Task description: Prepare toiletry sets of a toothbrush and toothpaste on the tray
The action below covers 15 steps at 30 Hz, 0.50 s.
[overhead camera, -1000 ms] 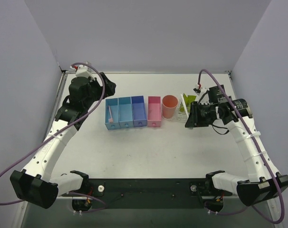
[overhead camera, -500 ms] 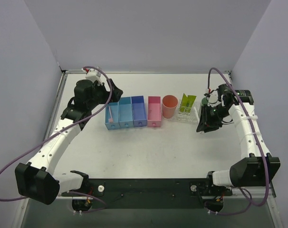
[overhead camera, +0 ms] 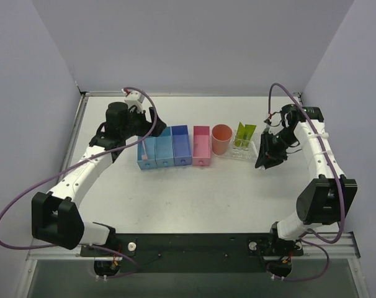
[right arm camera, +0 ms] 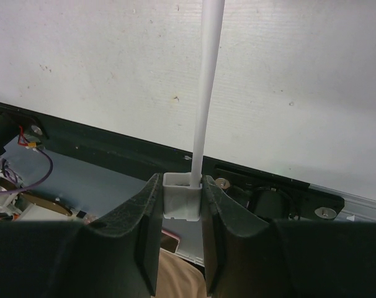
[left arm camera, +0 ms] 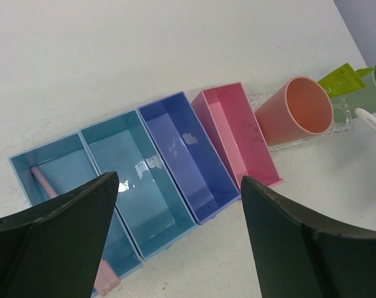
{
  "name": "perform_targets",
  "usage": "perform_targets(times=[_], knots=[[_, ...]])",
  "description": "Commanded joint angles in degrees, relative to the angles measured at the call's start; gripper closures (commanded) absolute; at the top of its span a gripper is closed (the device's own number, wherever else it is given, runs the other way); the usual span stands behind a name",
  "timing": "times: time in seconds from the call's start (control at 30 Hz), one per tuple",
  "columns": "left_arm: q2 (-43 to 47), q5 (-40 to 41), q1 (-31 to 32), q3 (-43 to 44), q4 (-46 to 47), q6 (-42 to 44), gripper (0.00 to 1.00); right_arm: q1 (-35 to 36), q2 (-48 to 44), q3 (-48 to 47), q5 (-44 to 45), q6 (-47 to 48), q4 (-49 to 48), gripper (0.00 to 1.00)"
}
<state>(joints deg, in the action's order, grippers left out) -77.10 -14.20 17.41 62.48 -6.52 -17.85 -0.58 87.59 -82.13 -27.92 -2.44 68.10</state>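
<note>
Right wrist: right gripper clamped on toothbrush end, shaft sticking straight out. Tray at its 9 o'clock, toothpaste already on it. I'd lay the brush flat beside the tubes, then release low. Left gripper wide open over bins.

White tabletop, matte, a few small scuffs. Plain pale lavender-grey walls close three sides: back wall, left wall, right wall. Black mounting strip runs along the near edge. Light even, shadows soft.

white toothbrush, pink box, orange cup
</note>
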Motion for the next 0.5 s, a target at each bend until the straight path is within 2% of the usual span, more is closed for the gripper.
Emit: perform_targets(times=[0.0,0.2,0.47], knots=[[-2.6,-3.0,-0.4,5.1,3.2,2.2,0.10,-1.7,1.9,-2.4,0.0,0.2,4.3,1.00],[-5.2,-3.2,-0.4,6.5,3.3,2.0,0.10,-2.0,2.2,-1.7,-0.3,0.3,4.5,1.00],[-5.9,-3.4,-0.4,6.8,4.1,1.5,0.10,-2.2,7.3,-5.8,-3.2,0.3,5.0,1.00]])
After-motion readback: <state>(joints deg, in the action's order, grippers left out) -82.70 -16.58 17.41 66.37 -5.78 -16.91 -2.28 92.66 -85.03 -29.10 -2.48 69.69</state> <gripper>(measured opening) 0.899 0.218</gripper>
